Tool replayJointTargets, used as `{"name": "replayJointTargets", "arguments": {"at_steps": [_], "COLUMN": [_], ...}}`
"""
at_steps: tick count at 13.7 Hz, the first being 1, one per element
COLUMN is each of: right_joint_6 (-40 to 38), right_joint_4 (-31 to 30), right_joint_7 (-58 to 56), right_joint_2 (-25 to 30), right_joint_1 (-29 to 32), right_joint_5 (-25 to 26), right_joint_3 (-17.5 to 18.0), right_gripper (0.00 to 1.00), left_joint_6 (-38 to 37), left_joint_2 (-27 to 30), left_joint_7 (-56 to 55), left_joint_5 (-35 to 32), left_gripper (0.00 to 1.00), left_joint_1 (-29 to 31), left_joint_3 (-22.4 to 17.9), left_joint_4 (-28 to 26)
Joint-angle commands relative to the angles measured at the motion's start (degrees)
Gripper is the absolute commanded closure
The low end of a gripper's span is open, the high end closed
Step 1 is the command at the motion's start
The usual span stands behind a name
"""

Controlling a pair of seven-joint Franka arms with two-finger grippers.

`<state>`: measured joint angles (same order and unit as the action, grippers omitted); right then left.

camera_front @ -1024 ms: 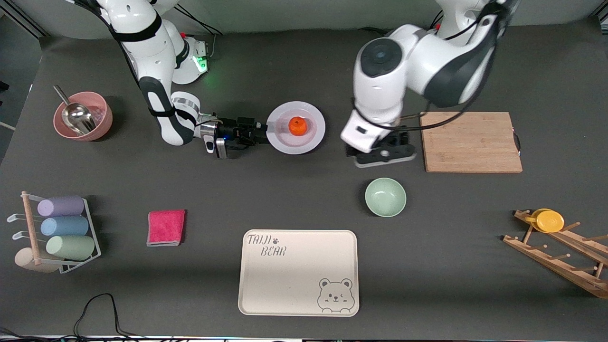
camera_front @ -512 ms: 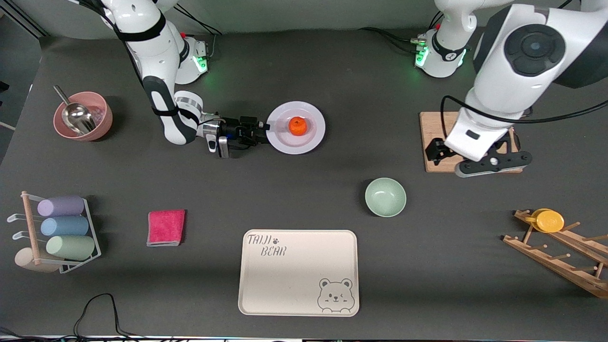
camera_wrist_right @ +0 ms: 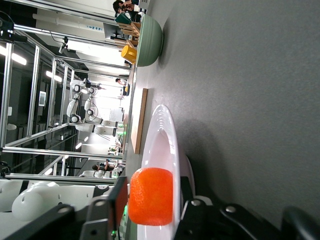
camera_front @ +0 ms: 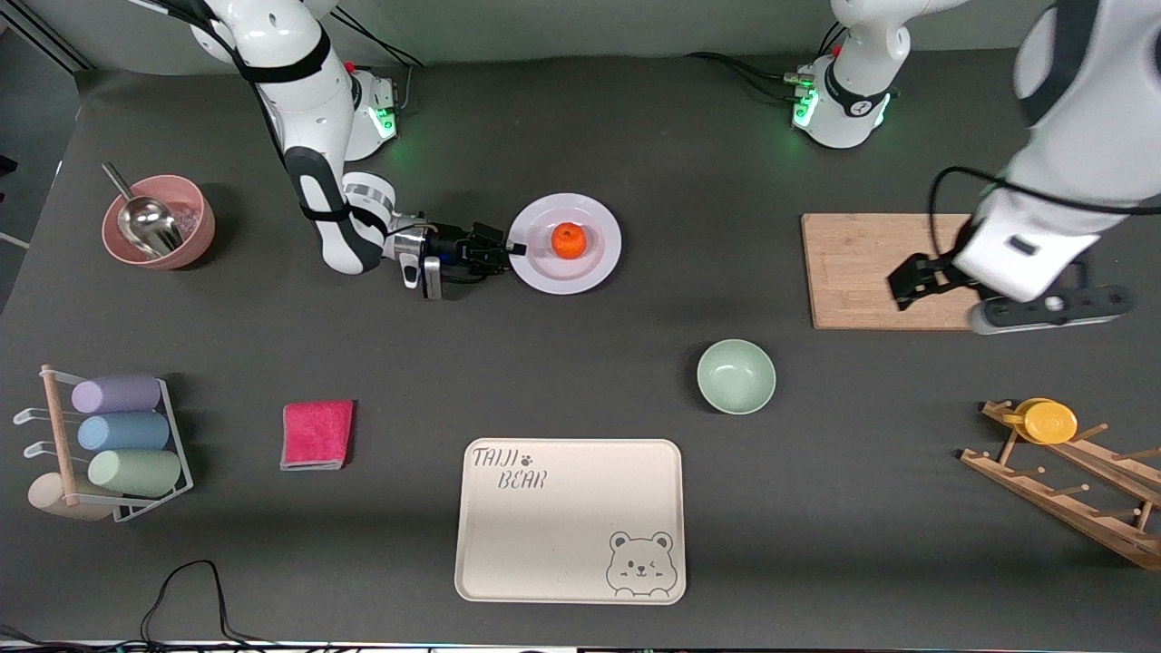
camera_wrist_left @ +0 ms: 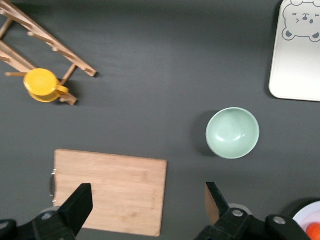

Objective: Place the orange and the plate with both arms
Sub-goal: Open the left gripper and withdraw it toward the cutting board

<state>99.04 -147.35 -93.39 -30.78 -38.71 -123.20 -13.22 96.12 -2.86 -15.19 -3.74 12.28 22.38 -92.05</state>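
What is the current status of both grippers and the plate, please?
Right gripper at plate rim, closing. Left gripper open above cutting board. Orange on plate. Nothing in the way.

The plate [camera_wrist_left: 311, 219] is cut off at the left wrist view's edge.

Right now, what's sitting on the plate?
The orange sits on the plate. The right gripper closes on its rim, covering that edge.

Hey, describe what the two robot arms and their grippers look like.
Both arms are glossy white with dark grey joint sections and black cables running along them, and green lights glow on their bases. The right gripper is black with a silver wrist ring; the left gripper has black fingers under a white housing.
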Motion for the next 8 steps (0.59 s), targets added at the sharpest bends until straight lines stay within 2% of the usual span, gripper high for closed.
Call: {"name": "replayJointTargets", "arguments": {"at_steps": [1, 3, 5, 8], "right_joint_6": [0.37, 0.37, -0.07, -1.91], "right_joint_4": [1.01, 1.01, 1.01, 1.01], "right_joint_7": [-2.67, -3.02, -3.29, -2.07], "right_joint_2": [-2.53, -2.97, -3.32, -4.37], "right_joint_1": [-1.63, -1.63, -1.54, -0.93], "right_joint_5": [-2.13, -2.22, -3.70, -3.71], "right_joint_3": [-0.23, -0.23, -0.14, -0.05], "right_gripper": [1.00, 1.00, 1.00, 1.00], "left_joint_6": [-2.61, -4.36, -4.54, -8.40], "left_joint_2": [2.06, 1.46, 1.36, 1.10], "left_joint_7": [4.11, 9.97, 13.51, 15.71], "left_joint_5": [2.68, 3.03, 4.00, 3.92], "left_gripper": [0.00, 0.00, 0.00, 0.00], "left_joint_1": [-9.45, -9.47, -9.91, -10.09], "left_joint_3": [-12.33, -13.06, -15.60, -15.44], "left_joint_4": [0.82, 2.04, 2.49, 4.41]}}
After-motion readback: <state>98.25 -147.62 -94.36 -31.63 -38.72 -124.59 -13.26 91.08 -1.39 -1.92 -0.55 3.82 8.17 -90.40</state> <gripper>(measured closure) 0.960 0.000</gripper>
